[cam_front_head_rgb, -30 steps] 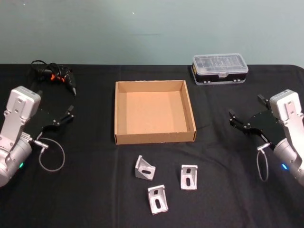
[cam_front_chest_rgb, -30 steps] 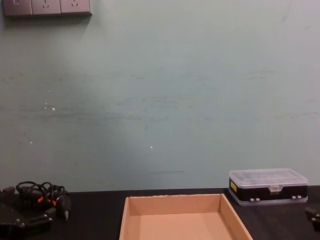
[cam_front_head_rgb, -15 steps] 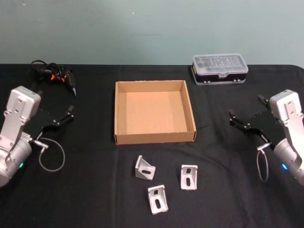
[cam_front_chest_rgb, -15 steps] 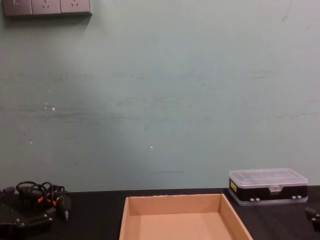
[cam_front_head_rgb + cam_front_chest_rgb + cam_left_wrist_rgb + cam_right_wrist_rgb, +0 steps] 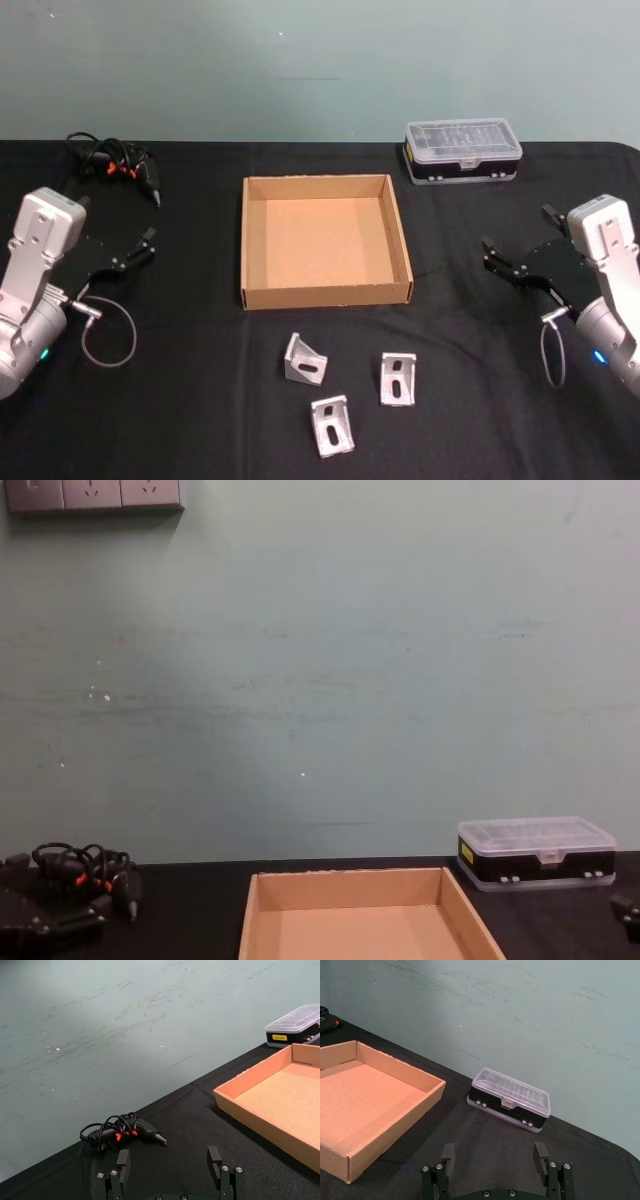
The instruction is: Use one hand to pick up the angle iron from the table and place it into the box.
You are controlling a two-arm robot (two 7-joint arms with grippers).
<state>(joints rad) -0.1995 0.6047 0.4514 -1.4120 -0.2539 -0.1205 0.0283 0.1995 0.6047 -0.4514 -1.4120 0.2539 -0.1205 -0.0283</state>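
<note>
On the black tabletop [image 5: 200, 400], just in front of the cardboard box [image 5: 325, 294], lie the left angle iron [image 5: 305, 360], the right angle iron [image 5: 398, 379] and the nearest angle iron [image 5: 332, 425], all outside it. The left gripper [image 5: 168, 1155] and right gripper [image 5: 494, 1150] hover at opposite sides, well apart from them, jaws spread wide, holding nothing.

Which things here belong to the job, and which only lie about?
For the job: three silver metal angle irons; brown cardboard box; black table; left gripper, right gripper, both open at the sides.
Lying about: black plastic case with clear lid; black cabled tool with orange marks.
</note>
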